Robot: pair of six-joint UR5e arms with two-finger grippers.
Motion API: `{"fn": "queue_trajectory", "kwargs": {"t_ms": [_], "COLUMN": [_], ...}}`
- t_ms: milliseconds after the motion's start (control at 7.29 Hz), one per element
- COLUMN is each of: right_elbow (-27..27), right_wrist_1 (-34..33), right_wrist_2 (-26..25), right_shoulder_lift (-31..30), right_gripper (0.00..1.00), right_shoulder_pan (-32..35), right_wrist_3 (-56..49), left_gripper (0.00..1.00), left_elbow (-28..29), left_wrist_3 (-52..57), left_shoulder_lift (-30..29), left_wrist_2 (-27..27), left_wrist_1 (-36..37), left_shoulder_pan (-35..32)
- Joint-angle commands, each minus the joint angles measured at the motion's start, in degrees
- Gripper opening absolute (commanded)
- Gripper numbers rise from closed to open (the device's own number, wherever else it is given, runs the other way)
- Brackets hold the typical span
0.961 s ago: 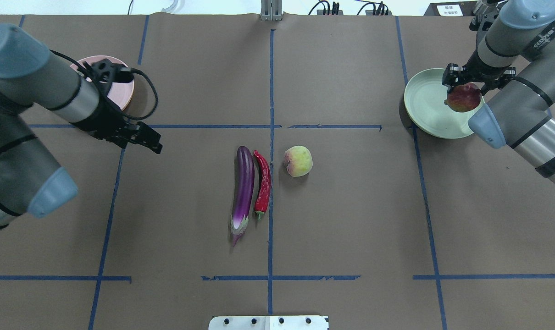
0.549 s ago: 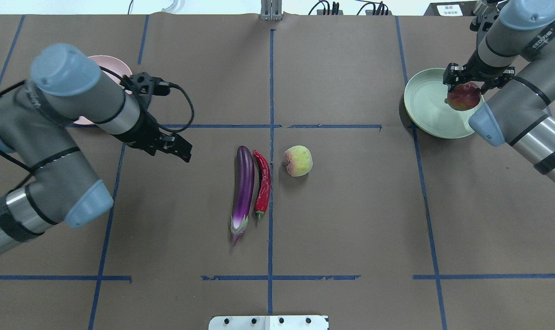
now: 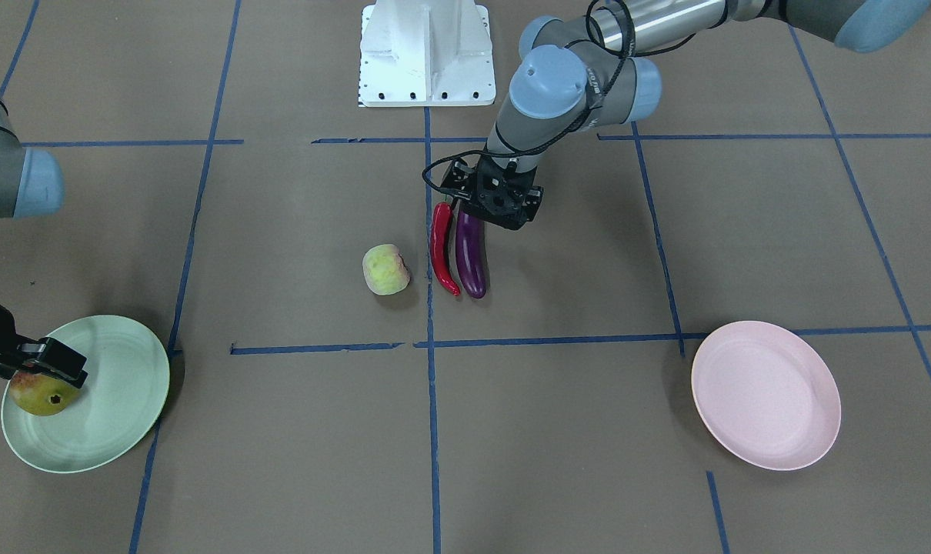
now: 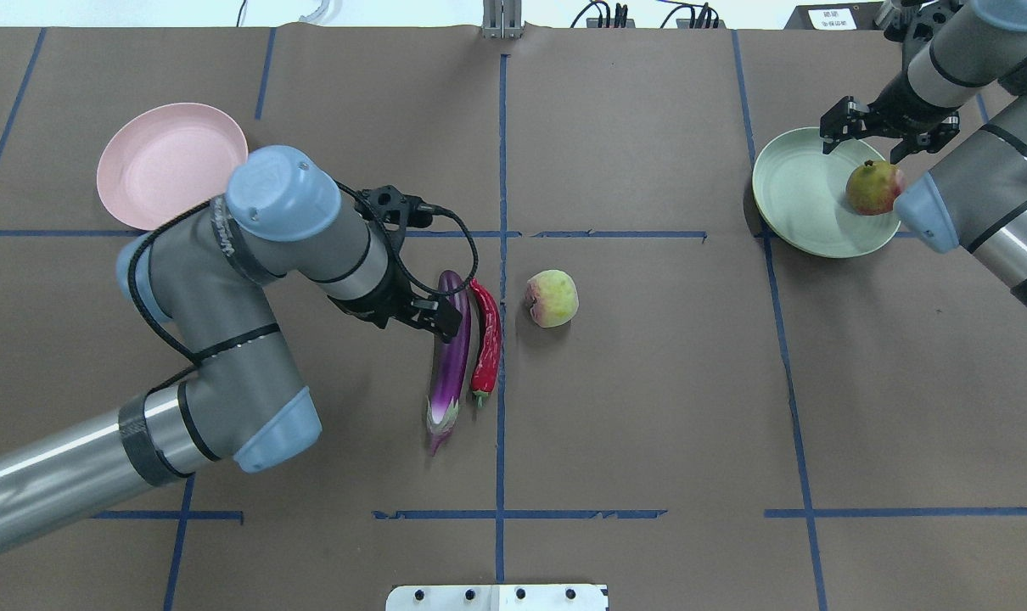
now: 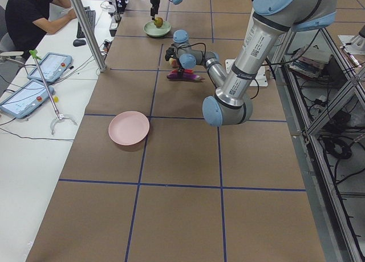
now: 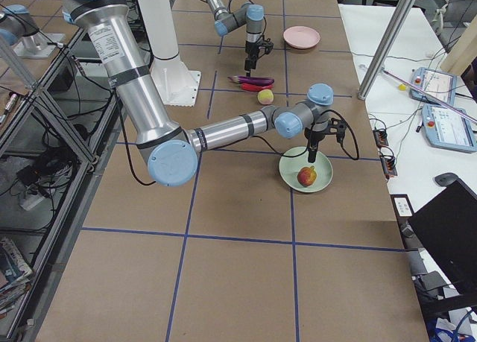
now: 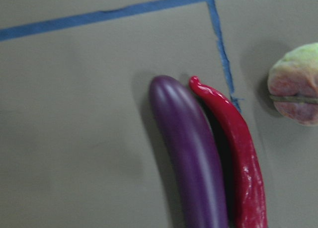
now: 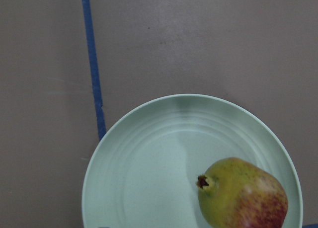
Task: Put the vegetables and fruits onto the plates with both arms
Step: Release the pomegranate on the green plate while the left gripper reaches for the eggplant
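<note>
The purple eggplant (image 4: 451,352) and the red chili (image 4: 486,335) lie side by side at the table's middle, with the peach (image 4: 552,298) just to their right. My left gripper (image 4: 433,319) is open and empty, over the eggplant's rounded end (image 7: 191,153). The chili (image 7: 241,153) and the peach (image 7: 295,84) show beside it in the left wrist view. The pomegranate (image 4: 874,187) lies on the mint green plate (image 4: 798,199). My right gripper (image 4: 883,136) is open above it, not touching it. The pink plate (image 4: 161,161) holds nothing.
Blue tape lines cross the brown table cover. The white base block (image 3: 425,54) stands at the robot's side. The left arm's elbow (image 4: 272,424) hangs over the table's left half. An operator and tablets are beyond the far edge in the exterior left view.
My left arm swung from beside the pink plate to over the eggplant. My right gripper let go of the pomegranate, which now rests on the green plate, and drew back from it.
</note>
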Motion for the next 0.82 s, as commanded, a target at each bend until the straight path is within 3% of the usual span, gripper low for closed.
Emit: {"fn": "queue_trajectory", "kwargs": {"t_ms": [0, 137, 412, 686], "right_elbow": [2.42, 2.95, 7.49, 11.47], "right_wrist_1": [-0.42, -0.51, 0.01, 0.19], "right_wrist_2": [0.39, 0.39, 0.31, -0.66], "right_shoulder_lift": [-0.26, 0.35, 0.88, 3.50], "right_gripper": [1.00, 1.00, 1.00, 1.00], "right_shoulder_pan": [0.09, -0.26, -5.50, -14.46], "right_wrist_3": [0.30, 1.34, 12.71, 29.93], "left_gripper": [0.80, 0.45, 0.00, 0.00], "left_elbow": [1.49, 1.58, 0.80, -2.35], "left_wrist_3": [-1.03, -2.51, -4.72, -9.26], "left_shoulder_lift": [-0.13, -0.13, 0.04, 0.31], "left_wrist_2": [3.66, 4.03, 3.95, 3.77], "left_wrist_1": [0.14, 0.14, 0.14, -0.56], "left_shoulder_pan": [2.35, 2.53, 2.53, -1.22]}}
